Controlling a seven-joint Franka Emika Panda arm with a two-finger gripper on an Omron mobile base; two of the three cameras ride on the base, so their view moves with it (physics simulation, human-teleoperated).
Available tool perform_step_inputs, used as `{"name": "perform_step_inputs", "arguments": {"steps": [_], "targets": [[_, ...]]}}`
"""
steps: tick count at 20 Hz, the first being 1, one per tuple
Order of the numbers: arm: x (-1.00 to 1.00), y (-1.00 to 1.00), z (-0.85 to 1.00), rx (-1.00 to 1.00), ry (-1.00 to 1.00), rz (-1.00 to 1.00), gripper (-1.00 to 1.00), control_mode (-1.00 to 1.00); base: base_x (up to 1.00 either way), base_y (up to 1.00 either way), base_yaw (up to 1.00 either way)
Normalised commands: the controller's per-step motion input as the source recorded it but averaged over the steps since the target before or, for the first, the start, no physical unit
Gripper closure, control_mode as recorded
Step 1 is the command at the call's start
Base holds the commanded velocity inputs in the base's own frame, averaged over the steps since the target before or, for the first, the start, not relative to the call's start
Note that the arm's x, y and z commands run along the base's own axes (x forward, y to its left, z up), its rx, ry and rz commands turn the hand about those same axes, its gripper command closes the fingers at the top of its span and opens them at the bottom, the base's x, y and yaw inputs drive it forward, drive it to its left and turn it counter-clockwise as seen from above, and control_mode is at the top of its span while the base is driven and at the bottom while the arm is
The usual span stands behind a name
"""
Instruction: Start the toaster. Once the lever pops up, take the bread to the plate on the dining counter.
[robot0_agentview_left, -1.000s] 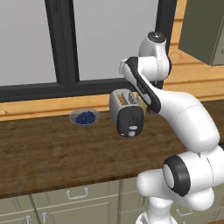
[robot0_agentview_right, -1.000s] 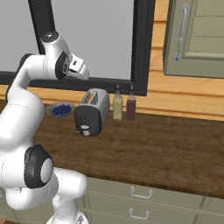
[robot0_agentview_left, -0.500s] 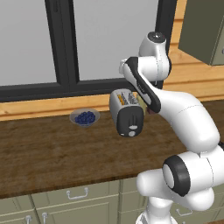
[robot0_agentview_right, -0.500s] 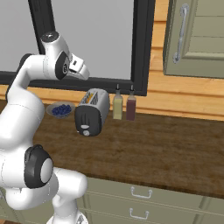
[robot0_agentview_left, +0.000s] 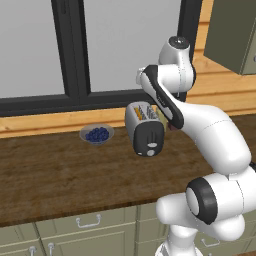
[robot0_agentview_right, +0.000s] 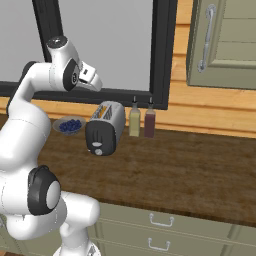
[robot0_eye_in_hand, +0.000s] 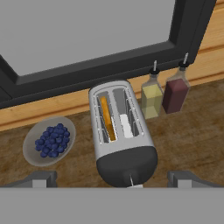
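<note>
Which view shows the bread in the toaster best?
Hand view: it looks straight down into the toaster, with the bread edge-on in one slot. Left base view shows just a tan sliver; so does the right base view.

Toaster (robot0_eye_in_hand: 121, 140) on worktop (robot0_agentview_right: 190, 170); blueberry bowl (robot0_eye_in_hand: 49, 141) left; two bottles (robot0_eye_in_hand: 164, 92) right.

dark-framed window (robot0_agentview_right: 100, 45), wood worktop (robot0_agentview_right: 190, 170), green drawers (robot0_agentview_right: 165, 230)
</note>
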Motion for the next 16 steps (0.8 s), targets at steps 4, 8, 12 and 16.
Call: {"name": "perform_step_inputs", "arguments": {"steps": [4,8,12,16], "targets": [[0.00,0.00,0.00,0.00,0.00,0.00,-1.00,-1.00,0.00,0.00,0.00],[0.00,0.00,0.00,0.00,0.00,0.00,-1.00,-1.00,0.00,0.00,0.00],[0.00,0.00,0.00,0.00,0.00,0.00,-1.00,-1.00,0.00,0.00,0.00],[0.00,0.00,0.00,0.00,0.00,0.00,-1.00,-1.00,0.00,0.00,0.00]]}}
